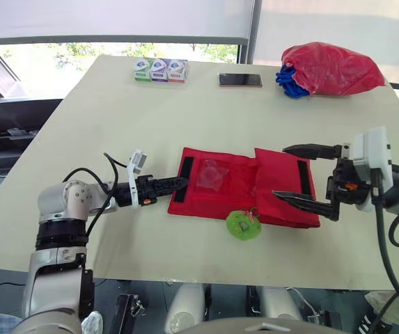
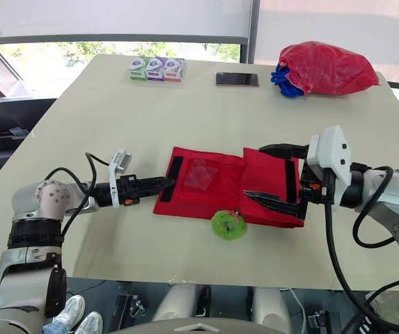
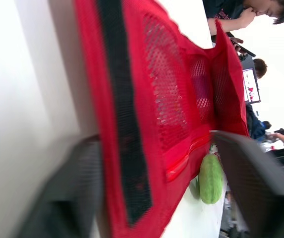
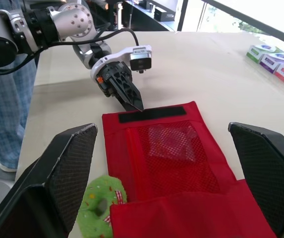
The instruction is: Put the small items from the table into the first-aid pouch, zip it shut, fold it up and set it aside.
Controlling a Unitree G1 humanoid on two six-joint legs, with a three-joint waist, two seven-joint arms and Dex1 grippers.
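Red first-aid pouch (image 1: 241,184) lies opened flat in the middle of the beige desk (image 1: 115,125), with 1 tool at each end.

The left tool (image 1: 182,183) is open at the pouch's left rim, its 2 fingers astride the black strip there. The right tool (image 1: 279,171) gapes wide over the pouch's right flap; whether it touches the cloth I cannot tell. A green ring-shaped item (image 1: 244,225) touches the pouch's near edge. Bare desk lies open left of the pouch and beyond it. Far beyond the pouch, 3 small boxes (image 1: 159,70), a phone (image 1: 240,80) and a red bag (image 1: 331,67) line the desk's far edge, with windows behind. Something clear in the pouch's mesh pocket is too faint to name.
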